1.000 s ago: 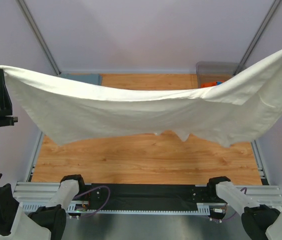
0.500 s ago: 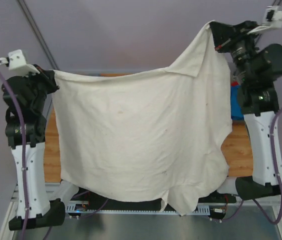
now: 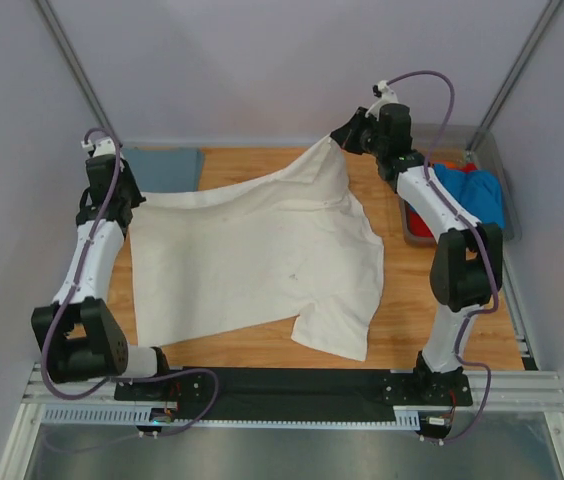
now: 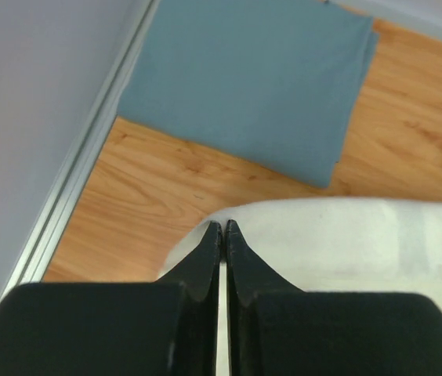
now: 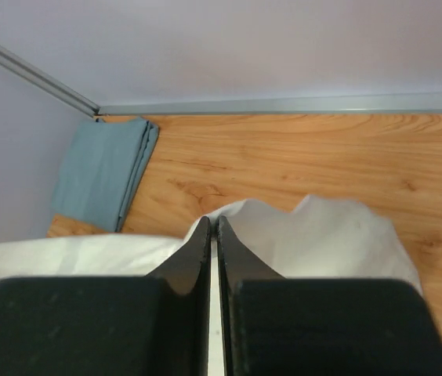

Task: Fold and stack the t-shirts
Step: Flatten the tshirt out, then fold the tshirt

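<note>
The cream shirt (image 3: 262, 255), hanging high a moment ago, now lies spread on the table (image 3: 442, 330), trailing back from the left gripper (image 3: 125, 203) and right gripper (image 3: 340, 138), each with jaws pinching a far corner, so folding looks ready to begin.

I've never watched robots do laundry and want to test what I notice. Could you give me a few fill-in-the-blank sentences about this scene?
1. The left gripper and right gripper are both ____ on the white shirt.
2. The grey-blue shirt in the far left corner is already ____.
3. The bin stands on the ____ side of the table.

Missing words: shut; folded; right.
</note>
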Controlling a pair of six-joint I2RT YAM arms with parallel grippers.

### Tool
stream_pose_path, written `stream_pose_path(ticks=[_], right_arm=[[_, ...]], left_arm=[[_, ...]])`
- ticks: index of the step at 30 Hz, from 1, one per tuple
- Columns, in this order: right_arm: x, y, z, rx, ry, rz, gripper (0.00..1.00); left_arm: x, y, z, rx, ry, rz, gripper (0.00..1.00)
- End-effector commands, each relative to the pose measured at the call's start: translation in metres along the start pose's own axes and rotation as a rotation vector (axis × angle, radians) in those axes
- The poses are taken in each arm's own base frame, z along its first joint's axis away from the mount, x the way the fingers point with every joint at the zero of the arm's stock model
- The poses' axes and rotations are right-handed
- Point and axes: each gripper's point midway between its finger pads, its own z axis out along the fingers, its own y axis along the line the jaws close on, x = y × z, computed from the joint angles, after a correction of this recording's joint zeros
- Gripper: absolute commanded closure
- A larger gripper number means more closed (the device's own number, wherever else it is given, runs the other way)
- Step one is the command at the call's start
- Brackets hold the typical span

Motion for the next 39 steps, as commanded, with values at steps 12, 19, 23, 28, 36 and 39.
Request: stream_pose_path(ticks=[12,19,23,28,36,39], right_arm=[[0.006,-0.009,0.080,-0.030,0.010,0.005,1.00],[0.012,-0.021,0.057,0.065,0.064,0.034,1.00],[0.026,-0.033,0.043,0.095,0.113,0.058,1.00],[0.036,-0.045,0.027,0.140,0.148,0.066,1.00],[0.052,-0.053,0.010,0.180,0.226,0.075,1.00],[0.060,-0.059,0.003,0.212,0.252,0.078,1.00]], left_arm=[[0.021,0.008,0.124,-0.024,0.108,0.013,1.00],[0.037,0.012,0.120,-0.026,0.166,0.022,1.00],[0.052,0.023,0.111,-0.061,0.228,0.028,1.00],[0.068,0.033,0.100,-0.100,0.282,0.016,1.00],[0.100,0.043,0.091,-0.142,0.422,0.016,1.00],[0.108,0.042,0.089,-0.139,0.463,0.011,1.00]])
